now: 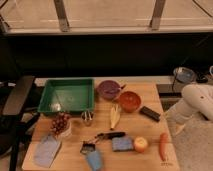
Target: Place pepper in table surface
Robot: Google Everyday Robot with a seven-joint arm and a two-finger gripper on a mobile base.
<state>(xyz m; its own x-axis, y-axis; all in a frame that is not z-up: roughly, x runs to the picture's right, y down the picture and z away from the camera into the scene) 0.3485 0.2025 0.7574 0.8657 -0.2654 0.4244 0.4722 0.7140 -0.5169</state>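
From the left, a green tray (67,95) sits at the tabletop's (150,131) back corner, then a purple bowl (108,89), a corn cob (115,116) and an orange bowl (130,100). The pepper (163,145) lies flat near the right front corner, just right of the apple (141,144). The claw (176,128) hangs off the right edge, apart from the pepper; I cannot tell whether it is apart or together.
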